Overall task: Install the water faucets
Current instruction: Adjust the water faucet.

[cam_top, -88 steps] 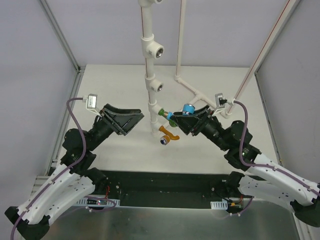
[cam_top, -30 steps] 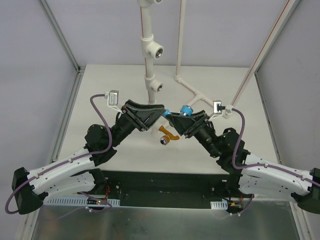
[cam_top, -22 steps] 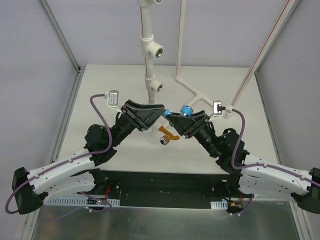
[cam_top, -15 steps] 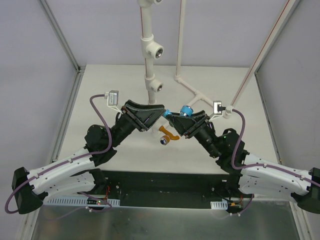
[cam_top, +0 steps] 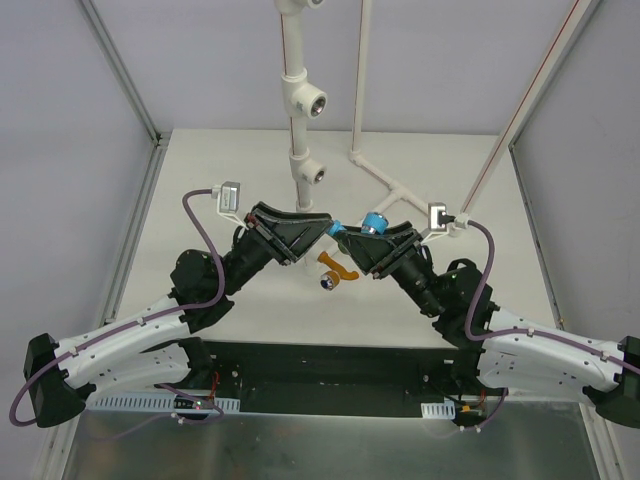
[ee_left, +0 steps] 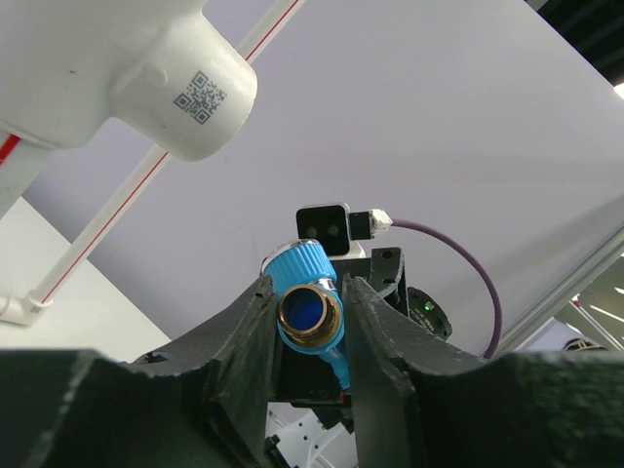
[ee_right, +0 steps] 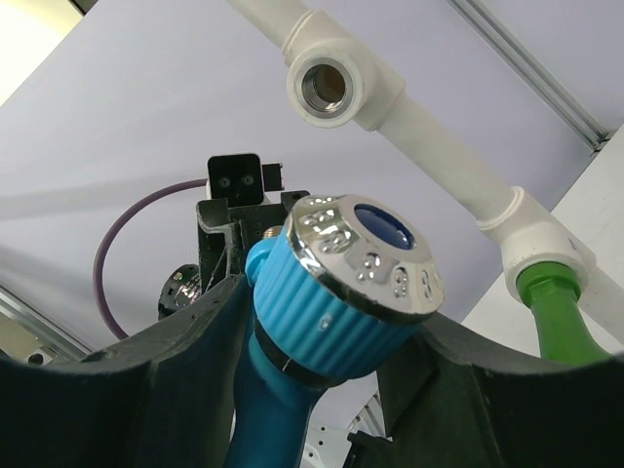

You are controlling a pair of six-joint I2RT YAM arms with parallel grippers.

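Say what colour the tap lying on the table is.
The tap is orange; top view shows best.

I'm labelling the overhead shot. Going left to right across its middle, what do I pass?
left arm's grey camera box → upright white pipe → blue faucet → right arm's grey camera box

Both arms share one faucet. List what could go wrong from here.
Both the left gripper and right gripper pinch the blue faucet; a release by the right before the left holds firm could drop it.
Left fingers flank its brass end, likely blocking entry into a tee fitting.
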